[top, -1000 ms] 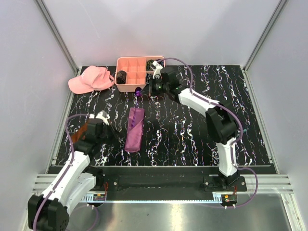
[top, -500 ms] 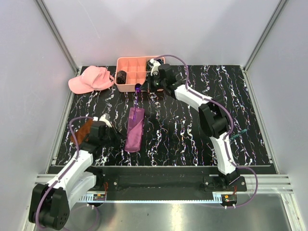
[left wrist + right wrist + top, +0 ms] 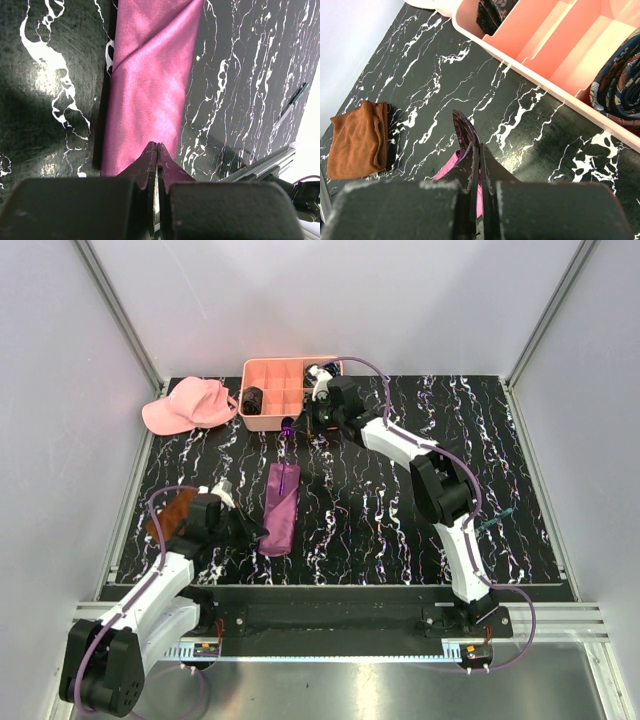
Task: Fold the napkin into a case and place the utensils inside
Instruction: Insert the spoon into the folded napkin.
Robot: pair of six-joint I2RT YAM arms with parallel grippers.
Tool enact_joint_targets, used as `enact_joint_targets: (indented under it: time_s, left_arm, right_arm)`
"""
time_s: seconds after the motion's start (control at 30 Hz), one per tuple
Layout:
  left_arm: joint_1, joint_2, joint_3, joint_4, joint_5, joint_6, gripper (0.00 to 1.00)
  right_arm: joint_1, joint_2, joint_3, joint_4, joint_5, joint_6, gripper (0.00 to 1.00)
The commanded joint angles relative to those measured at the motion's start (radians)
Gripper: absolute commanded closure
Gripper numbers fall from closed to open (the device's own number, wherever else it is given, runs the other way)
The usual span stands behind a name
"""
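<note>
Left hand: the left hand is fully closed, its jaws pressed together. The tips rest on the near end of the napkin, by its left edge. The left wrist view does not show whether any cloth is pinched between them.
Right hand: the right hand reaches to the far side of the counter. It is clamped shut on a slim utensil whose visible end is dark with a purple-blue sheen. That rounded end sticks out just past the fingertips.
Napkin: the thin magenta-purple cloth napkin lies folded into a narrow strip, left of the counter's middle.
Napkin axis: its long axis runs near to far, and the far end leans slightly right. In the left wrist view a diagonal fold crosses its far part.
Utensil place: the utensil's rounded end hangs just beyond the napkin's far end, close to the near wall of the tray. Its thin shaft runs near to far, over the napkin's far part.
Counter: a black marble-patterned counter with white veins.
Tray: a salmon-pink plastic compartment tray sits at the far edge and holds dark coiled bundles.
Cap: a pink fabric cap lies left of the tray.
Brown cloth: a small rust-brown folded cloth lies at the near left, beside the left arm.
</note>
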State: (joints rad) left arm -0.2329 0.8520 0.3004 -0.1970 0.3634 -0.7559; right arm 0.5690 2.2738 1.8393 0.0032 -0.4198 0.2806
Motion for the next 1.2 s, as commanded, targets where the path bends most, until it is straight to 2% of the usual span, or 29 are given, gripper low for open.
enact_joint_targets:
  time_s: [0.0,0.47,0.7,1.17]
  left_arm:
    - [0.0,-0.016,0.013,-0.002,0.019,0.001,1.0]
    - [0.0,-0.059,0.034,-0.108,-0.023,-0.028,1.0]
    - [0.0,0.016,-0.012,-0.042,0.011,-0.057,1.0]
    - [0.0,-0.008,-0.058,-0.03,-0.011,-0.065,1.0]
  right_arm:
    - [0.018,0.001,-0.003,0.05,0.007,-0.009,1.0]
    - [0.055,-0.017,-0.055,0.06,0.01,-0.011,1.0]
    - [0.068,-0.023,-0.087,0.073,-0.008,0.014,1.0]
    - [0.092,-0.034,-0.132,0.096,-0.053,0.121,1.0]
